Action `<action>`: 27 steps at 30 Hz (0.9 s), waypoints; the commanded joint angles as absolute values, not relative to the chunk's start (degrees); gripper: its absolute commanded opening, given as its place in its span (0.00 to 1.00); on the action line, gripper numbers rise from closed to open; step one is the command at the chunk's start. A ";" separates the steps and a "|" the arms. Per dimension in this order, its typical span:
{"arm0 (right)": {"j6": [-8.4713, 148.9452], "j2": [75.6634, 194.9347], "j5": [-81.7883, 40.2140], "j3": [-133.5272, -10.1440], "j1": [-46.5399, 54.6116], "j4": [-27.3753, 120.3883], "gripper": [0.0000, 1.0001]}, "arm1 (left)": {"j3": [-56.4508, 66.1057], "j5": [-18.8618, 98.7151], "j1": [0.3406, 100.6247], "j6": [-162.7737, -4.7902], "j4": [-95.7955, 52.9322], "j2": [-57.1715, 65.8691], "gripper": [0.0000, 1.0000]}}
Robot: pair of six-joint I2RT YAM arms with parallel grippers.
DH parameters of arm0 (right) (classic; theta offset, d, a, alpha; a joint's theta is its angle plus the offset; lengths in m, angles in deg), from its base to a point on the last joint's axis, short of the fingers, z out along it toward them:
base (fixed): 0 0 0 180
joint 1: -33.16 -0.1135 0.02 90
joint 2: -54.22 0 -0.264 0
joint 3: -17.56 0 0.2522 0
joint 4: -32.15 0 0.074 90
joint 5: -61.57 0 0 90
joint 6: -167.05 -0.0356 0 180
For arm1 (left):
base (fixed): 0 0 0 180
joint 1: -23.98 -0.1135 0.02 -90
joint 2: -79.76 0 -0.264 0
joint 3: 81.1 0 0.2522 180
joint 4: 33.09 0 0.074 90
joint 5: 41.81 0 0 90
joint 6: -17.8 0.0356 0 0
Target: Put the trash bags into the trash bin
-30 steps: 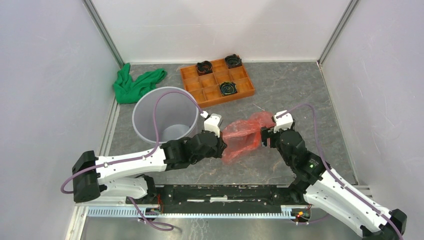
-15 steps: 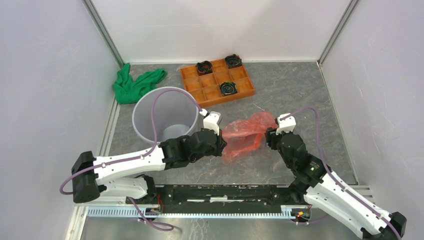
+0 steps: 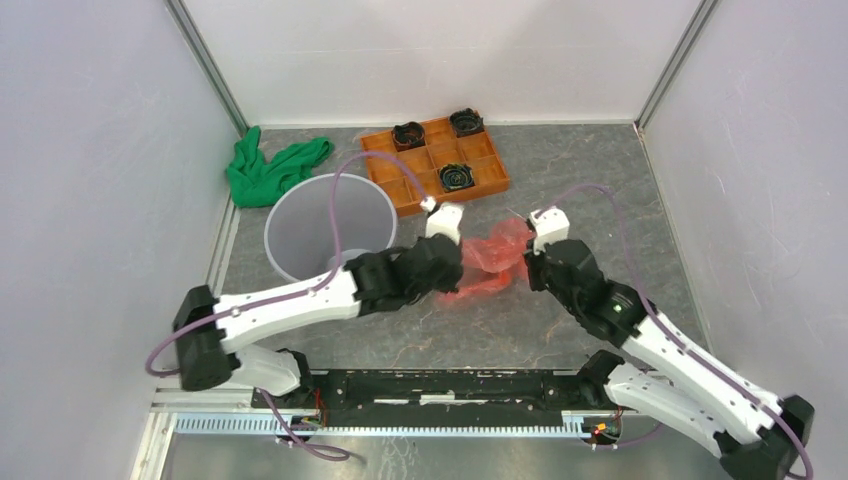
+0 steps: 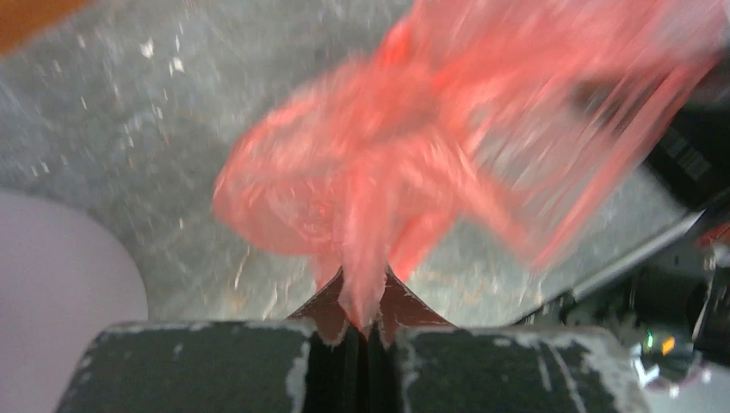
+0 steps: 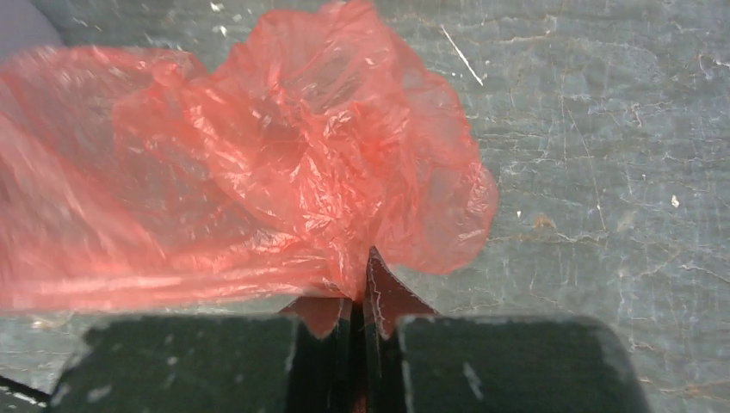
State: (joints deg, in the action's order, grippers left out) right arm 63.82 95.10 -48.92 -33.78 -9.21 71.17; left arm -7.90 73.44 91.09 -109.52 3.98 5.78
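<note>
The left gripper (image 4: 363,303) is pinching a twisted fold of the trash bag (image 3: 492,262), its jaws pressed almost together on the film. The right gripper (image 5: 357,297) is clamping another gathered corner of the same bag, its jaws just as narrow. The bag is bunching between the two tools, which are facing each other close together. Whether its lower folds are touching the table (image 3: 600,190) cannot be told.

The trash bin (image 3: 310,225) is standing behind the left gripper's wrist, off to its left, with nothing in it. The left forearm is crossing in front of the bin's near rim, and a purple cable (image 3: 340,195) is arching over its mouth. Beyond the left gripper an orange tray (image 3: 385,170) is lying flat, and dark coiled items (image 3: 456,177) are sitting in three of its compartments. A green cloth (image 3: 270,170) is lying crumpled past the bin.

The bag is showing as thin, translucent red-orange film, finely crinkled. The bin is looking light grey, round and smooth, tapering downward. The table is showing grey, mottled and scratched. The black fingers (image 5: 198,361) are showing pale scuffs.
</note>
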 commanded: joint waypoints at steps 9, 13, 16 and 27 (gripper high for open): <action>77.92 105.25 -41.53 -82.07 -7.65 72.56 0.11 | 39.27 58.62 85.18 -83.42 -0.41 0.93 0.02; 78.43 93.14 -40.13 -63.63 -7.71 58.10 0.19 | 20.91 60.61 85.26 -85.26 -13.33 11.12 0.02; 75.17 89.81 -44.20 -48.84 -7.70 57.97 0.19 | 8.51 71.62 85.04 -89.81 -11.36 11.52 0.02; 72.74 90.58 -42.41 -49.13 -7.64 70.07 0.07 | 5.65 61.62 84.89 -94.89 -3.91 10.12 0.02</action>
